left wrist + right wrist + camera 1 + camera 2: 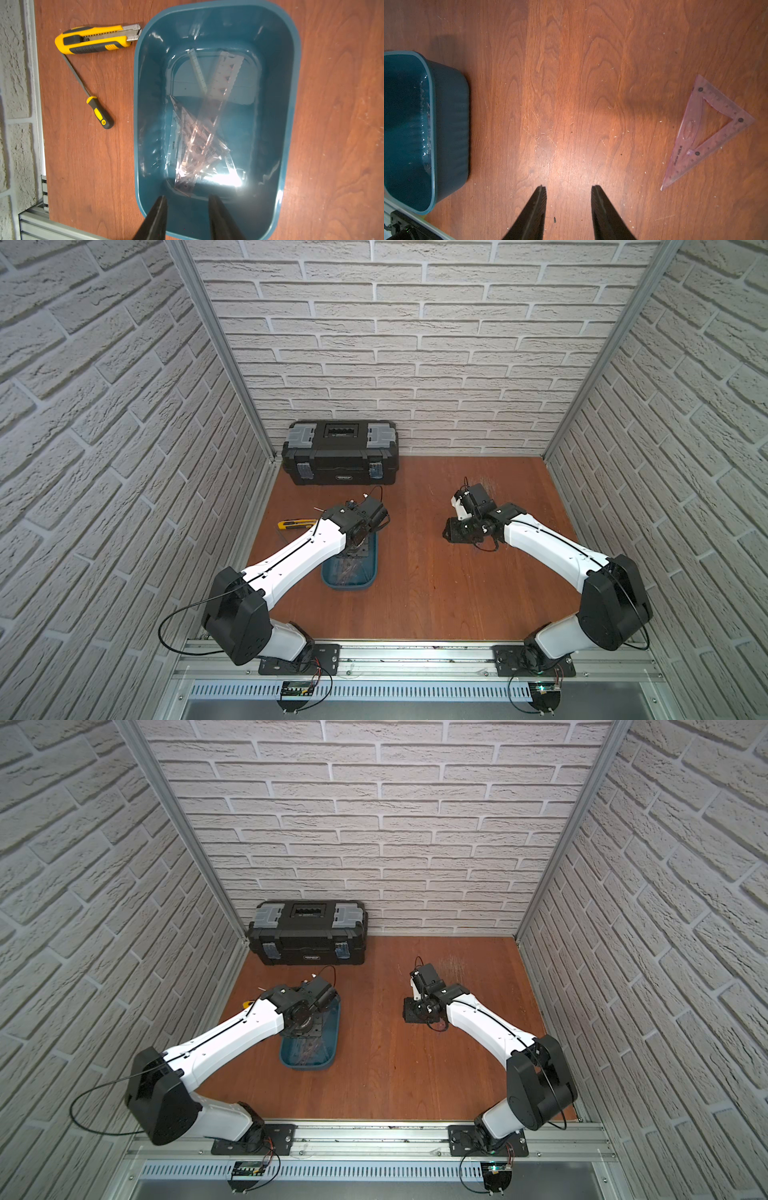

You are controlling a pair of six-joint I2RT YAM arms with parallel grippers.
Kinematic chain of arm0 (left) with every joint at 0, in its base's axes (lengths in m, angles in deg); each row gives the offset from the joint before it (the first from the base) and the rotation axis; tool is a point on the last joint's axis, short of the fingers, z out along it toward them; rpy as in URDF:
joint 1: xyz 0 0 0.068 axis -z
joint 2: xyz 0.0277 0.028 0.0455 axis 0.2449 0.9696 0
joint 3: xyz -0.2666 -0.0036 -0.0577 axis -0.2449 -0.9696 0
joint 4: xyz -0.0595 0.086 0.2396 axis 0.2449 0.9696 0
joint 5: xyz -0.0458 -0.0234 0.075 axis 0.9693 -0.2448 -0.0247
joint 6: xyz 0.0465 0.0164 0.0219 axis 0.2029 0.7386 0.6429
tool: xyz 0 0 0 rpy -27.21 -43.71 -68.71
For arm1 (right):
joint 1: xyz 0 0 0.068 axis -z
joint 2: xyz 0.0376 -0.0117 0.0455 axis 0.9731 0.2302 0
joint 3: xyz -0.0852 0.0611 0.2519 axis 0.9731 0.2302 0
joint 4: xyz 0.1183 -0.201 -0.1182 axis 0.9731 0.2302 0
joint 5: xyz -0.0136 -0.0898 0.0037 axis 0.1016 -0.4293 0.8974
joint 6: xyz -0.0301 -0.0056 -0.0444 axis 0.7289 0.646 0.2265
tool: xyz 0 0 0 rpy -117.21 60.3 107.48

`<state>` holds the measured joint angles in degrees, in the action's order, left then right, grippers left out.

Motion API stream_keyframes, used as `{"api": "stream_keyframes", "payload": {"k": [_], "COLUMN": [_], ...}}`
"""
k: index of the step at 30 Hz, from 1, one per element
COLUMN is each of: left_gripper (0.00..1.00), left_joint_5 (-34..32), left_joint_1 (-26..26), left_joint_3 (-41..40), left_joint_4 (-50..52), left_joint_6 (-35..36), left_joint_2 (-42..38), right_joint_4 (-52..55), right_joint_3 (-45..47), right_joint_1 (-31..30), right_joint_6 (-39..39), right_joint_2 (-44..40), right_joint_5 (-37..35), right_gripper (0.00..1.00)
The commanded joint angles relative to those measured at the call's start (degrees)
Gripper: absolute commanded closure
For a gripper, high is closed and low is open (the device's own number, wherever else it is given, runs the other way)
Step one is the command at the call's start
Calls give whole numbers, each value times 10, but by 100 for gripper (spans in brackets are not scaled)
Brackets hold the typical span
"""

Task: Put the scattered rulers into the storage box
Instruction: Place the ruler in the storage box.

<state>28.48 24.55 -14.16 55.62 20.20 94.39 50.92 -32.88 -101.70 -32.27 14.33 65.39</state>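
The teal storage box [137, 104] stands on the wooden table, left of centre in both top views [349, 588] [307, 1065]. Several clear rulers [199, 141] lie piled inside it, and a long straight ruler [220, 89] slants across the top of the pile. My left gripper [188, 196] hangs open over the near end of the box with nothing between its fingers. Over bare wood to the right of the box, my right gripper [568, 186] is open and empty. A pinkish see-through set square [688, 129] lies flat on the table, off to one side of the right gripper and away from the box [452, 116].
A black toolbox [340, 452] stands against the back wall at the left. A yellow utility knife [93, 39] and a black-and-yellow screwdriver [99, 112] lie beside the box near the left wall. Brick walls close three sides, and an aluminium rail runs along the front.
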Motion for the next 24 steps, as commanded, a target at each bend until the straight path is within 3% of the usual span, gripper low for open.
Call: {"api": "stream_keyframes", "payload": {"k": [1,11,17,24], "left_gripper": [62,62,62,64], "left_joint_5": [-4,133,208,239], "left_joint_1": [5,7,11,29], "left_joint_3": [21,19,25,45], "left_joint_4": [-14,-136,-217,-266], "left_joint_6": [9,9,-3,-15], "left_joint_2": [-7,-4,38,92], "right_joint_4": [-2,11,9,-9], "right_joint_3": [-12,-14,-16,-21], "right_joint_1": [-2,20,52,86], "right_joint_6": [5,7,8,4], "right_joint_2": [-5,15,42,84], "right_joint_5": [-9,-66,-93,-106], "right_gripper": [60,60,52,46]}}
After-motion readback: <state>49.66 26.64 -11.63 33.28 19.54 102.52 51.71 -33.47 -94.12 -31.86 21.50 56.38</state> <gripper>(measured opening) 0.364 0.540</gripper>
